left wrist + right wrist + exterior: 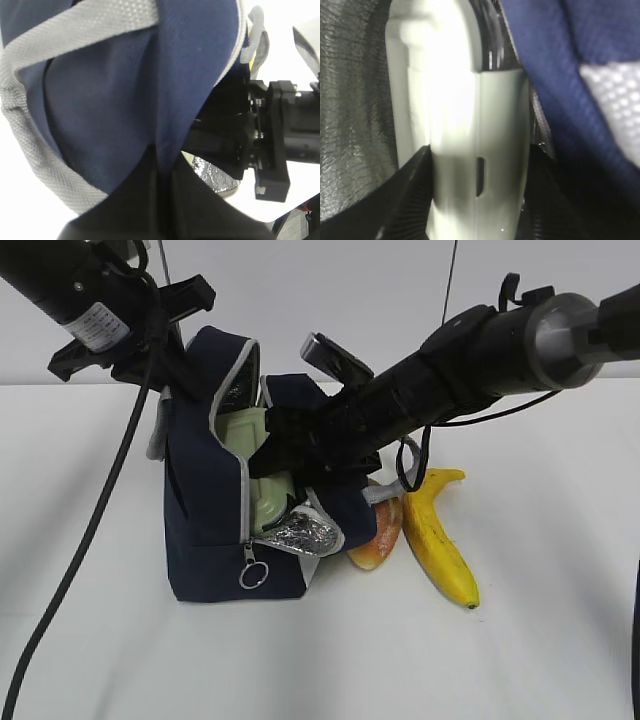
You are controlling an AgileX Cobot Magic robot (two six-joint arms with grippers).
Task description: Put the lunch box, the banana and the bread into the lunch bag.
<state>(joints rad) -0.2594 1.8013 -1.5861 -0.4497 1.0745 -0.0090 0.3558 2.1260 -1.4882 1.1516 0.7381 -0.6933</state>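
Right tool [477, 195] astride lunch box [455, 100] edge

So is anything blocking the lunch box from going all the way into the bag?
Nothing visible does. The lunch box, clamped in the right gripper, is already inside the open mouth of the lunch bag, foil lining beside it. The bag's depth behind it is hidden.

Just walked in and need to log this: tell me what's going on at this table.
Two robot arms are packing a lunch bag. The left gripper is shut on the bag's navy fabric, holding it up. The right gripper has the green-lidded lunch box clamped between its fingers and is inside the bag's opening with it, against the foil lining. The bread and the banana lie on the table beside the bag, not yet packed.
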